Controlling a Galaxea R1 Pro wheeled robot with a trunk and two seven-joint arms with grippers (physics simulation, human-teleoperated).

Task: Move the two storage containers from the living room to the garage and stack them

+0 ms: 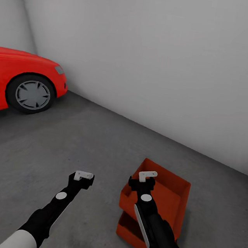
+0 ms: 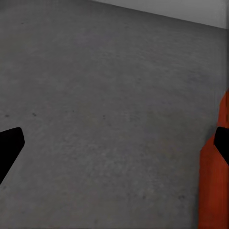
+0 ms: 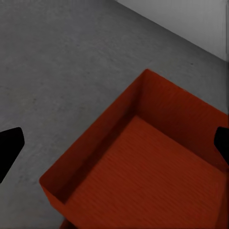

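The two storage containers stand stacked on the garage's grey concrete floor point(image 1: 78, 141). The upper orange-red container point(image 1: 169, 194) rests slightly askew on the lower container point(image 1: 129, 229), whose front corner sticks out beneath. My right gripper point(image 1: 147, 178) hovers open just above the upper bin's near-left part, holding nothing; in the right wrist view the upper container point(image 3: 143, 167) shows its ribbed bottom between the spread fingers point(image 3: 9, 148). My left gripper point(image 1: 84, 176) is open over bare floor to the left of the stack. An orange-red container wall point(image 2: 213, 191) edges the left wrist view.
A red car point(image 1: 20, 81) is parked at the left, front wheel toward me. A plain white wall point(image 1: 156, 57) runs behind the stack, meeting the floor about a metre beyond it. Concrete stretches between the car and the bins.
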